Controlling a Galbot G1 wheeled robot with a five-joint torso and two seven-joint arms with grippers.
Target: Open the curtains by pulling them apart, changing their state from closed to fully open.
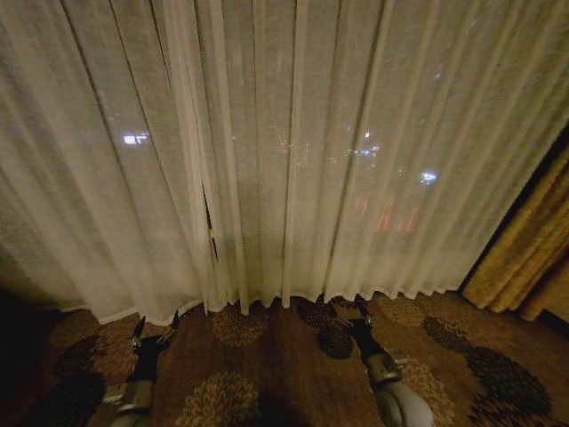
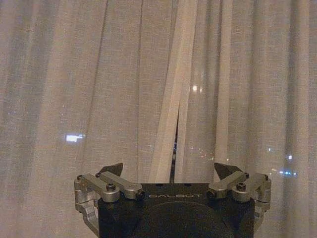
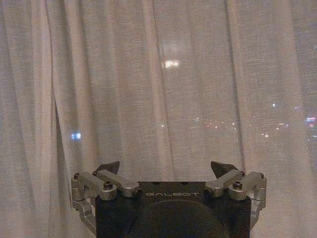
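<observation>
curtains: the curtains [image 1: 293, 160] hang shut to the carpet [image 1: 267, 356], just a thin dark slit [image 1: 211, 231] where the two panels meet
left gripper: left gripper [image 1: 155, 327] sits low, short of the hem and a bit left of the slit, fingers spread wide, holding nothing
right gripper: right gripper [image 1: 348, 311] is right of the slit near the hem, wide open too, empty
around: yellow drape [image 1: 524, 258] at the curtains' right edge, partly cut off
hard to see: outside is just blurry lights
wrist views: left one shows the slit [image 2: 174, 144] dead ahead of the open fingers [image 2: 111, 168]
</observation>
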